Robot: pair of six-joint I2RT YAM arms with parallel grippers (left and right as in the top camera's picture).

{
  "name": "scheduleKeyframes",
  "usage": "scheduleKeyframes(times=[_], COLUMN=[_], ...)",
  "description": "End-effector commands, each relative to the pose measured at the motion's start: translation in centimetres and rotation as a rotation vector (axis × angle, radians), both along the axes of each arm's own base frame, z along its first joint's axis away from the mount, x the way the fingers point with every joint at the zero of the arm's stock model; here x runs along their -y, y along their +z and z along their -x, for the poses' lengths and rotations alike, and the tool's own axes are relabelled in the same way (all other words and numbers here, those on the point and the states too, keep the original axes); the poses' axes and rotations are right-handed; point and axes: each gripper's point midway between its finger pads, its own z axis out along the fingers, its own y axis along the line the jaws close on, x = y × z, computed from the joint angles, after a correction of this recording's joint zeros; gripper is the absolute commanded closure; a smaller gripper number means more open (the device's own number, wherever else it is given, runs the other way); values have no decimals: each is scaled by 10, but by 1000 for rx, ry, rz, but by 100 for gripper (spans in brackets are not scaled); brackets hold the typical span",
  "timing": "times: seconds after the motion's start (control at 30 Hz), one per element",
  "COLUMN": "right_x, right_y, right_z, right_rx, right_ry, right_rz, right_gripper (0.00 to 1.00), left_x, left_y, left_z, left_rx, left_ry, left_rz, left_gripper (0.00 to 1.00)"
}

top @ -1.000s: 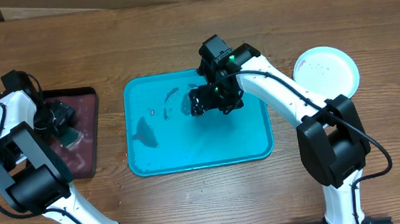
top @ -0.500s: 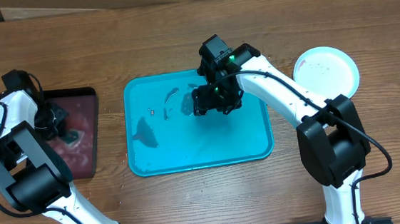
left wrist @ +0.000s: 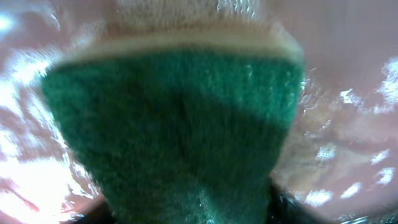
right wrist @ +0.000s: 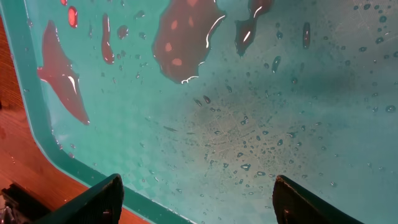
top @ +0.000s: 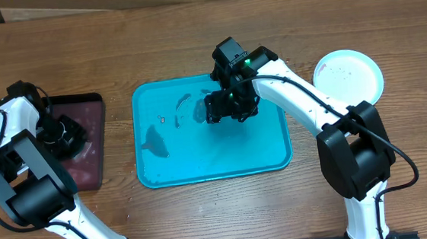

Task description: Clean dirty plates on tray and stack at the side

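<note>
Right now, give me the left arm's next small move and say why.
Probably lift the green sponge straight up off the maroon tray. The left end effector appears closed on it, the sponge filling its wrist view, and it is needed over at the turquoise tray, where the right end effector hovers open.

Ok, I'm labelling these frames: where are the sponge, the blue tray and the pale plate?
sponge (left wrist: 174, 130), left wrist view, green scrubbing face.
blue tray (top: 224, 155), overhead view, bare floor near front rim.
pale plate (top: 348, 76), overhead view, middle of its face.
</note>
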Motion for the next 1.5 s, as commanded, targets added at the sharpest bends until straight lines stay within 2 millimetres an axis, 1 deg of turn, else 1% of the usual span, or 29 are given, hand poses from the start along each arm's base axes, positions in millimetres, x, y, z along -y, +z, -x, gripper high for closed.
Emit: scheduleKeyframes(times=[0.0, 0.03, 0.13, 0.17, 0.2, 0.23, 0.27, 0.53, 0.57, 0.6, 0.63, 0.67, 0.7, 0.83, 0.87, 0.9, 0.93, 0.97, 1.27, 1.33, 1.37, 1.4, 1.43, 1.47], right_x=[0, 0, 1, 1, 1, 1, 1, 1, 1, 1, 1, 1, 1, 1, 1, 2, 2, 2, 2, 2, 2, 2, 2, 2], right_y=[11, 11, 10, 10, 10, 10, 10, 10, 10, 10, 10, 10, 10, 10, 10, 10, 10, 10, 10, 10, 10, 10, 10, 10], right_z=[-2, -2, -2, -1, -1, -1, -1, -1, -1, -1, -1, -1, -1, -1, 0, 0, 1, 1, 1, 1, 1, 1, 1, 1], right_rx=[27, 27, 24, 23, 21, 21, 21, 20, 21, 21, 21, 21, 21, 20, 18, 16, 15, 13, 11, 11, 11, 11, 12, 12], right_ry=[-3, -3, -3, -2, -2, -2, -2, -2, -2, -3, -3, -2, -3, -3, -2, -3, -2, -3, -3, -3, -3, -3, -3, -3], right_rz=[-13, -13, -11, -10, -9, -9, -9, -9, -9, -9, -9, -9, -9, -9, -8, -6, -6, -5, -4, -4, -4, -4, -4, -4], right_gripper=[22, 22, 22, 22, 22, 22, 22, 22, 22, 22, 22, 22, 22, 22, 22, 22, 22, 22, 22, 22, 22, 22, 22, 22], left_x=[16, 16, 16, 16, 16, 16, 16, 9, 8, 8, 8, 8, 7, 5, 4, 2, 1, -1, -36, -42, -42, -43, -43, -44], left_y=[-11, -11, -11, -11, -11, -11, -11, -13, -13, -13, -13, -13, -13, -13, -13, -14, -14, -14, -13, -12, -12, -12, -12, -12], left_z=[7, 8, 9, 9, 9, 9, 8, 2, 1, 0, 0, -1, -1, -4, -6, -8, -9, -10, -16, -17, -19, -20, -21, -21], left_rx=[-29, -32, -34, -34, -34, -34, -31, -8, -4, -2, 0, 1, 3, 16, 24, 29, 34, 39, 36, 39, 44, 49, 52, 54], left_ry=[-7, -7, -7, -7, -7, -7, -7, -10, -10, -10, -10, -10, -10, -11, -14, -14, -14, -15, -19, -19, -18, -18, -17, -17], left_rz=[80, 81, 82, 82, 82, 82, 80, 46, 44, 43, 42, 42, 40, 32, 25, 18, 11, 1, -185, -212, -215, -217, -219, -220], left_gripper=[90, 96, 96, 80, 52, 13, 0, 0, 9, 33, 60, 81, 96, 96, 94, 73, 31, 0, 0, 0, 4, 16, 41, 73])
